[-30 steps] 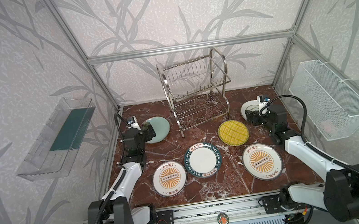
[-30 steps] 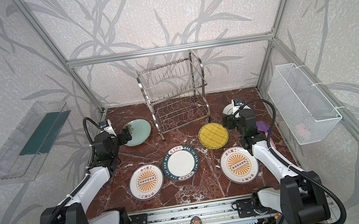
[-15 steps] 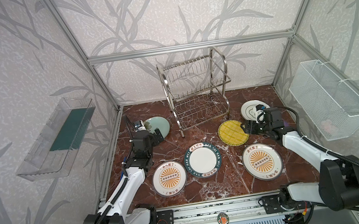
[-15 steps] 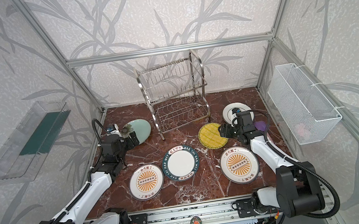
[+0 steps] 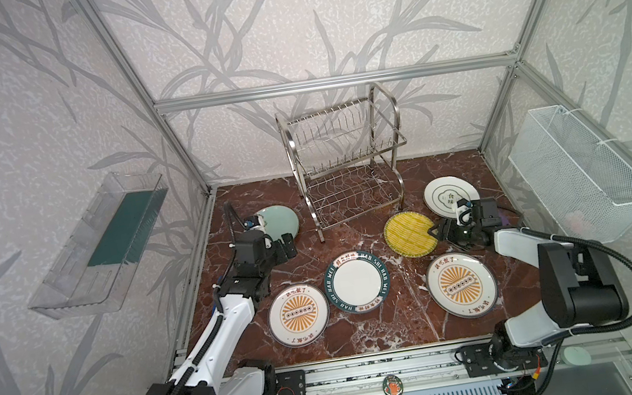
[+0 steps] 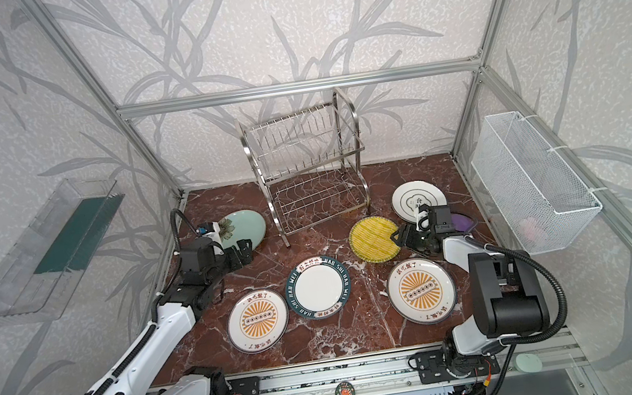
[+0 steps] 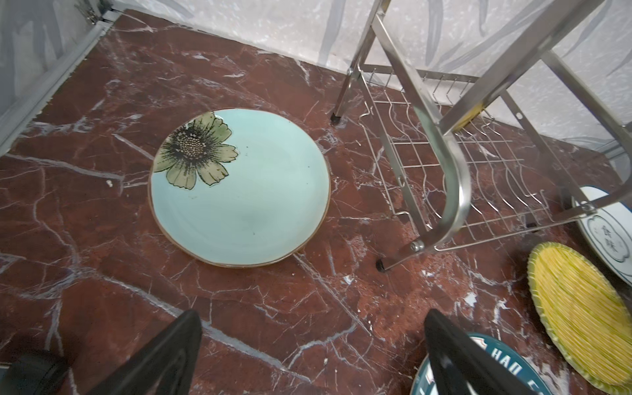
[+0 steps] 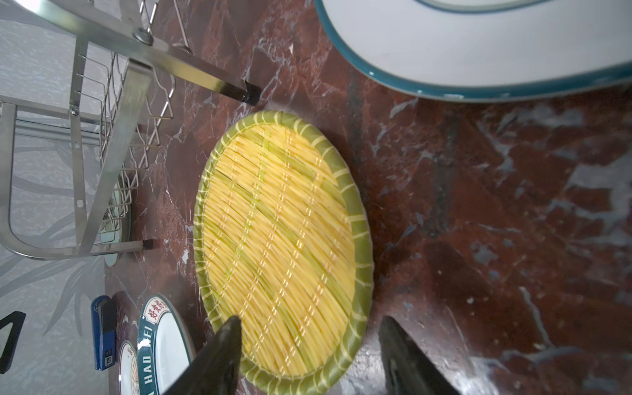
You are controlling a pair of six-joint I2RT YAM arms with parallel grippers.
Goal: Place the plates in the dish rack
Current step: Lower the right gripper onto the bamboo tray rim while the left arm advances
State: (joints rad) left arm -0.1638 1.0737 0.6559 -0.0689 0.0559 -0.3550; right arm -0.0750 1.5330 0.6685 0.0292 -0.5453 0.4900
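Enclosure walled in leaf-patterned paper; red marble desk (image 5: 372, 337); dish rack (image 5: 343, 161) stood at the back; six plates (image 5: 356, 281) laid flat on the desk before it; left claw (image 5: 285, 247) spread wide near the celadon plate (image 5: 280, 220); right claw (image 8: 309, 319) parted astride the yellow plate (image 5: 407, 234) rim; purple item (image 6: 461, 222) largely hidden behind the right arm.

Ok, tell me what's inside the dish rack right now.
Nothing: both tiers of the dish rack show only bare wire, and the marble table shows through the lower one. No part of it is covered.
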